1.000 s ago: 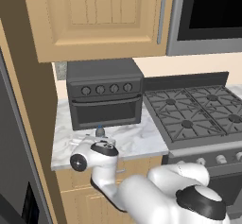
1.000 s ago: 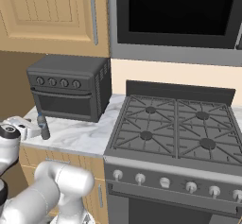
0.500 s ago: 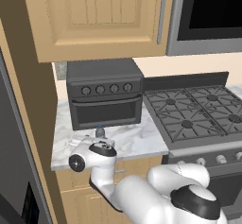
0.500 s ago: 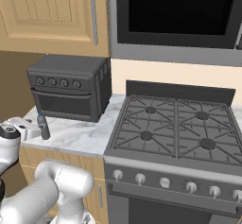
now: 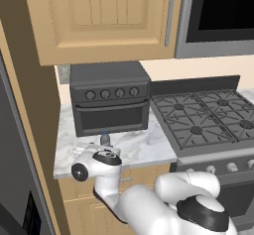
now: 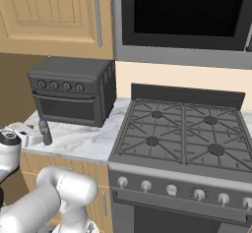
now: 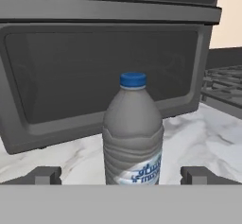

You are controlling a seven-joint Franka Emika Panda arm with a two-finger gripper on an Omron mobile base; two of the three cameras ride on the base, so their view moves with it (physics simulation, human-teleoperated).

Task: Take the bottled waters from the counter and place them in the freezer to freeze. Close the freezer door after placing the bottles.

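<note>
Bottle: one water bottle (image 7: 133, 132) stands upright on the counter (image 5: 144, 147), near the front edge, just in front of the toaster oven (image 5: 110, 98). It has a blue cap and a grey body.

Why it stands there: it is out in the open, so the hand can reach it from the front without bumping the oven door.

Gripper: the gripper (image 7: 121, 175) is low and level with the bottle, pointing at it from the near side. Its two dark tips sit one on each side of the bottle's lower part.

Jaws: wide apart. They are not squeezing the bottle, and I cannot see them touching it.

Why the hand is held so: it looks lined up to close around the bottle's belly, which would be the first step of carrying it to the freezer.

Writing: the label band near the bottom of the bottle has blue swirly marks like letters, but they are too blurry to read. No brand name can be made out.

Oven knobs: four round knobs in a row, no words to read.

Stove: the black stove (image 6: 182, 133) is to the right of the counter, well apart from the bottle.
</note>
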